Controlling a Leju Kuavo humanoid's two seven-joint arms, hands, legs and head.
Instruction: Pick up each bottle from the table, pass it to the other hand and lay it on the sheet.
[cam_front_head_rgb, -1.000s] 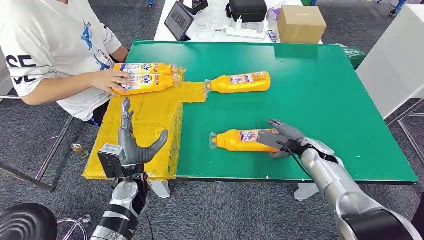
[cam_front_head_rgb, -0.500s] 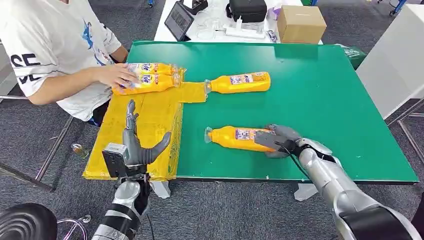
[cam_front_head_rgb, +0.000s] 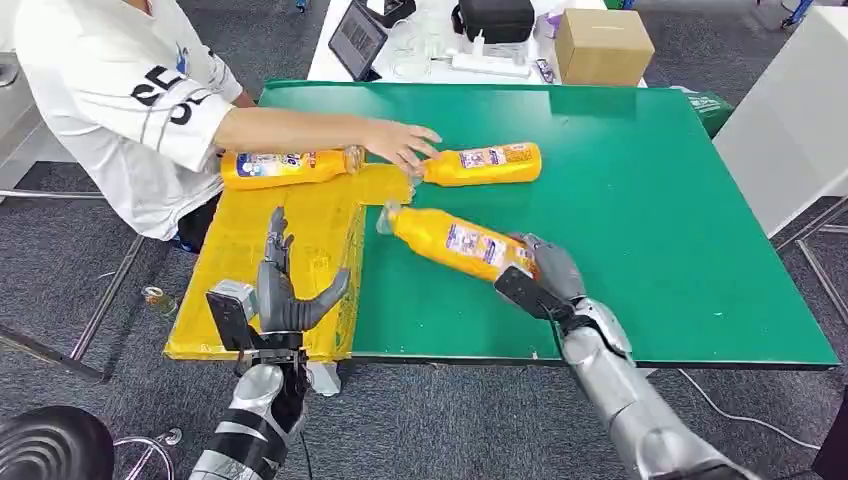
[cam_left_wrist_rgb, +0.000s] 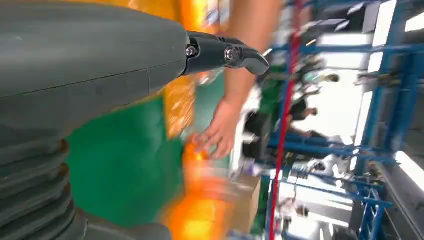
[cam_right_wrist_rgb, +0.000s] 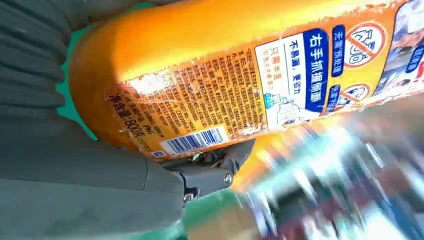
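right hand (cam_front_head_rgb: 545, 272) gripping bottle (cam_front_head_rgb: 455, 242), "800" label

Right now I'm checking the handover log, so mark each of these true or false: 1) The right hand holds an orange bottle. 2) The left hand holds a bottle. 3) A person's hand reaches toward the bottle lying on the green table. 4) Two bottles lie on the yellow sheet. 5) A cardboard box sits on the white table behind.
1) True: the right hand grips an orange bottle, tilted above the green table.
2) False: the left hand holds nothing, fingers spread over the yellow sheet.
3) True: the person's hand is at the neck of the far bottle.
4) True: two bottles lie there.
5) True: the cardboard box is there.
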